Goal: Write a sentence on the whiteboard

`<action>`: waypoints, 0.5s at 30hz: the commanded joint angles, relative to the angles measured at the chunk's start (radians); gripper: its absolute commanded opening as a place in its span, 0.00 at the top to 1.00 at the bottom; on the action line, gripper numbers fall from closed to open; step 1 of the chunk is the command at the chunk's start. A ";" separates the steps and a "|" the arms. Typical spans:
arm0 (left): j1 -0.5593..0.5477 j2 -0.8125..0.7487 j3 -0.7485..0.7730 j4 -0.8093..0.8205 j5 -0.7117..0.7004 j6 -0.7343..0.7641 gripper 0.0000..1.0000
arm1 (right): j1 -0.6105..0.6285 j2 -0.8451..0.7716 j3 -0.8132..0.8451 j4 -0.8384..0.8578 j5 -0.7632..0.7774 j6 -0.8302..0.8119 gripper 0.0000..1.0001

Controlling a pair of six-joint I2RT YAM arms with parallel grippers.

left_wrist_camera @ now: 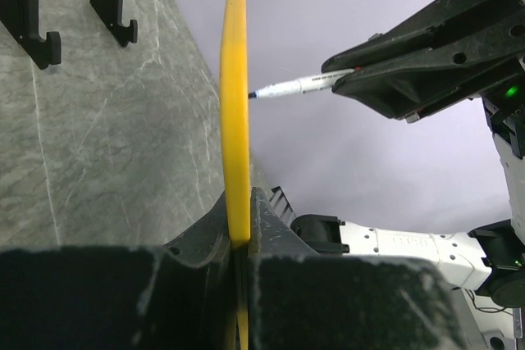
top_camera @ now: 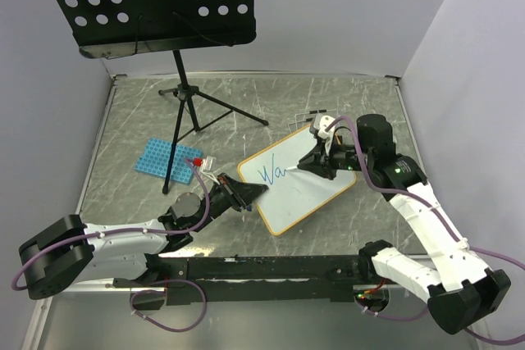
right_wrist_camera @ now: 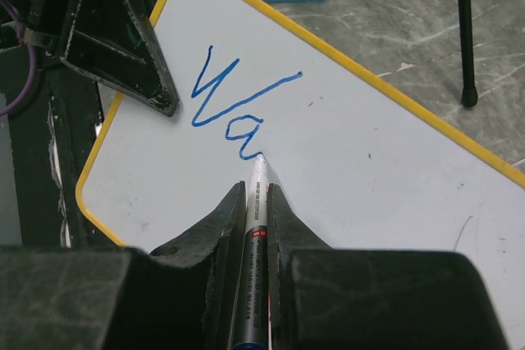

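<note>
— What do you make out from above?

— A small rectangular whiteboard (top_camera: 308, 190) with a thin orange-tan frame and rounded corners is held up askew, well above the middle of the grey marbled table (top_camera: 246, 104), a little toward its near edge. Blue handwriting (top_camera: 272, 174), only "Wa", stands by the board's left corner. The left gripper (top_camera: 248, 195) is clamped on the frame at that corner. The right gripper (top_camera: 305, 165) hangs over the white face, just right of the letters. A black perforated music stand (top_camera: 148, 2) stands toward the far edge, left of the middle. A blue perforated plastic rack (top_camera: 166, 157) lies nearer the left edge, apart from the board.

— And the left wrist camera?

— There the board shows edge-on, a yellow strip pinched tight between the two black fingers. A slim white marker (left_wrist_camera: 308, 83) with a dark tip pokes out of the other arm's fingers and meets the board's face.

— The right wrist?

— Its fingers are closed round the marker's barrel, and the tip rests on the board at the tail of the "a". The left arm's fingers bite the frame just left of the "W".
</note>
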 commanded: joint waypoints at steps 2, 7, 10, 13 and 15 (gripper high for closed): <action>-0.001 -0.010 0.014 0.217 0.022 -0.026 0.99 | -0.017 0.006 0.075 0.010 -0.004 -0.014 1.00; -0.001 -0.006 0.014 0.217 0.021 -0.023 0.99 | -0.028 -0.003 0.110 -0.006 -0.036 -0.008 1.00; -0.001 -0.007 0.015 0.212 0.022 -0.020 0.99 | -0.037 -0.014 0.106 -0.003 -0.040 -0.003 1.00; -0.002 -0.007 0.011 0.220 0.026 -0.023 0.99 | -0.049 -0.026 0.083 0.016 -0.054 0.006 1.00; -0.001 -0.004 0.008 0.221 0.030 -0.023 0.99 | -0.061 -0.034 0.063 0.034 -0.060 0.012 1.00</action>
